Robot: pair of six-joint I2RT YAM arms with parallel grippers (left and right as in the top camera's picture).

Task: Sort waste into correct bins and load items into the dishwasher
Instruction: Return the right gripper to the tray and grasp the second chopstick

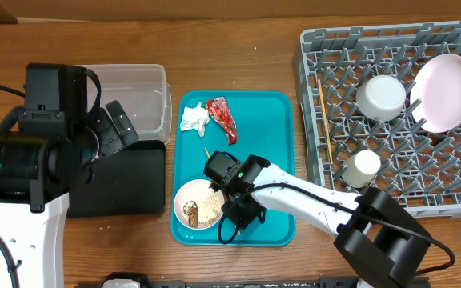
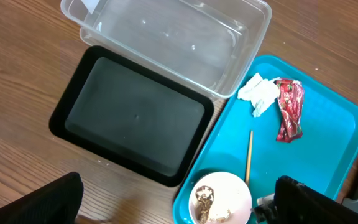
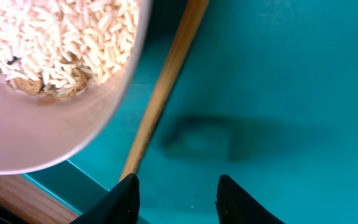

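Observation:
On the teal tray (image 1: 274, 120) lie a crumpled white tissue (image 1: 194, 120), a red wrapper (image 1: 222, 118), one wooden chopstick (image 1: 207, 152) and a small white bowl (image 1: 198, 204) with rice-like scraps. My right gripper (image 1: 218, 178) hangs low over the tray beside the bowl. In the right wrist view it (image 3: 178, 193) is open and empty, its left finger next to the chopstick (image 3: 160, 93) and the bowl (image 3: 55, 62). My left gripper (image 2: 178, 180) is open and empty above the black tray (image 2: 129, 118) and clear tub (image 2: 185, 43). The tissue (image 2: 258, 93), wrapper (image 2: 289, 109), chopstick (image 2: 249, 155) and bowl (image 2: 221, 198) show there too.
The grey dish rack (image 1: 326, 48) at the right holds a white bowl (image 1: 381, 98), a large plate (image 1: 445, 92) on edge, a small cup (image 1: 362, 168) and a chopstick (image 1: 324, 120). The clear tub (image 1: 134, 96) and black tray (image 1: 126, 180) sit left of the teal tray.

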